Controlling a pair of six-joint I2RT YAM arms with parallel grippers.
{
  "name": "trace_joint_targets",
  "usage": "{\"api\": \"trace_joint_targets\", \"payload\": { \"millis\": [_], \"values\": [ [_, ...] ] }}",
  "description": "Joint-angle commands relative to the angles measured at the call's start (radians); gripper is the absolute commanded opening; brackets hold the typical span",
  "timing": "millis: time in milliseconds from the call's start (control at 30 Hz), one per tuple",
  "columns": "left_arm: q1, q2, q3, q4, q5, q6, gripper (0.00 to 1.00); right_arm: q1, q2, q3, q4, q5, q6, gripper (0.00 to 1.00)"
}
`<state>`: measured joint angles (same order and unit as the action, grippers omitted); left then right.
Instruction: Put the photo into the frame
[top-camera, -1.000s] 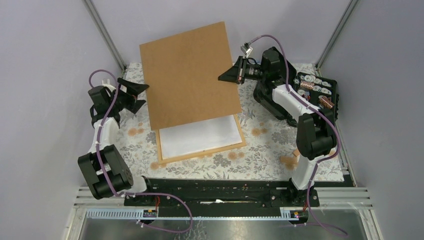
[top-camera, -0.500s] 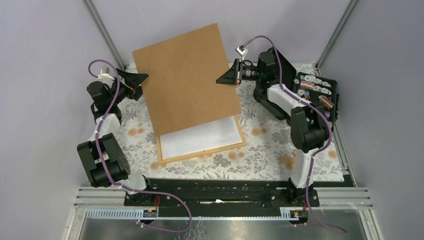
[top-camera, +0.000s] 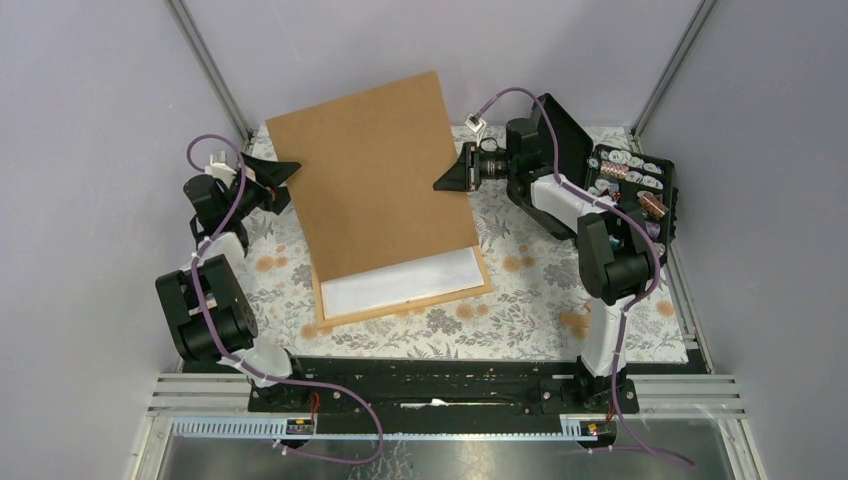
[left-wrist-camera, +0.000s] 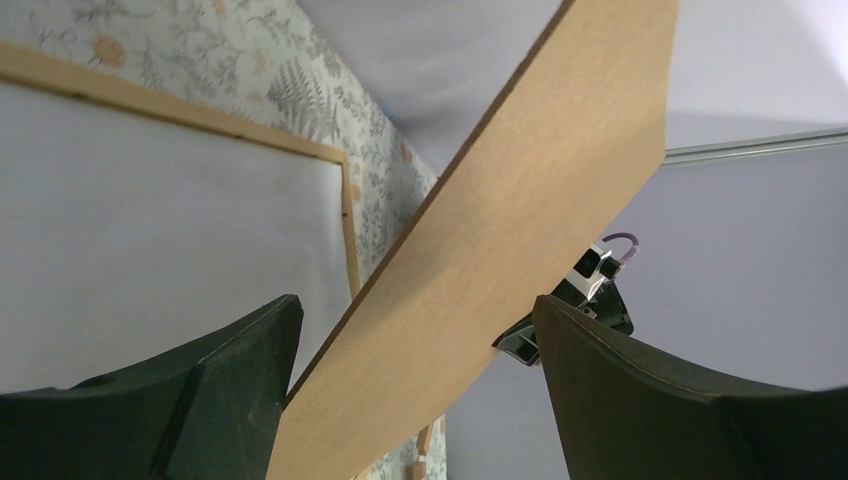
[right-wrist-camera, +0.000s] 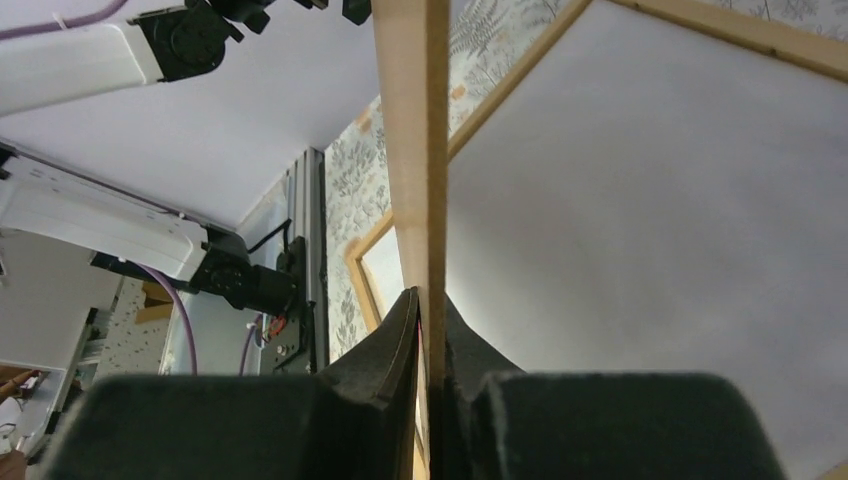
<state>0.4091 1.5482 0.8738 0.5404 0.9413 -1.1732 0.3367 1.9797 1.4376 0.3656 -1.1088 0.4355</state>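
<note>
Floral worktop (top-camera: 530, 300) spans the cell. At left, the left claw (top-camera: 285, 185) stands released, its fingers astride the left edge of a tilted brown backing board (top-camera: 375, 180). Beneath the board, the frame (top-camera: 405, 305) lies flat at centre, a white sheet (top-camera: 400, 283) inside. The right claw (top-camera: 442, 184) pinches the board's right edge.

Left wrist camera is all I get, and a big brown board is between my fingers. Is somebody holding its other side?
Observer: Yes. The right gripper is pinched shut on the board, at its opposite edge.
Operator: Is the board lying flat?
Observer: No. From above it slopes: near edge low over the frame, far edge lifted high.
Operator: Does it hide the whole frame?
Observer: No. A strip of the white sheet inside the frame shows at the near end.
</note>
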Motion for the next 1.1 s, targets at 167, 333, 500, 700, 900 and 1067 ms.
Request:
{"api": "trace_joint_targets", "payload": {
  "millis": [167, 333, 500, 700, 900, 1067],
  "values": [
    [-0.023, -0.03, -0.068, 0.029, 0.031, 0.071, 0.88, 0.022, -0.031, -0.034, -0.137, 0.038, -0.229, 0.12],
    [-0.024, -0.061, -0.096, -0.016, 0.034, 0.098, 0.88, 0.023, -0.012, -0.043, -0.191, 0.038, -0.277, 0.12],
    [-0.024, -0.122, -0.083, -0.099, 0.031, 0.131, 0.87, 0.036, -0.02, -0.066, -0.203, 0.039, -0.29, 0.12],
    [-0.025, -0.185, -0.076, -0.22, 0.01, 0.154, 0.87, 0.045, -0.016, -0.099, -0.207, 0.046, -0.313, 0.12],
    [-0.026, -0.272, -0.062, -0.261, 0.013, 0.145, 0.87, 0.048, -0.03, -0.102, -0.205, 0.065, -0.302, 0.13],
    [-0.027, -0.332, -0.085, -0.288, 0.006, 0.137, 0.87, 0.05, -0.042, -0.102, -0.229, 0.087, -0.309, 0.15]
  ]
}}
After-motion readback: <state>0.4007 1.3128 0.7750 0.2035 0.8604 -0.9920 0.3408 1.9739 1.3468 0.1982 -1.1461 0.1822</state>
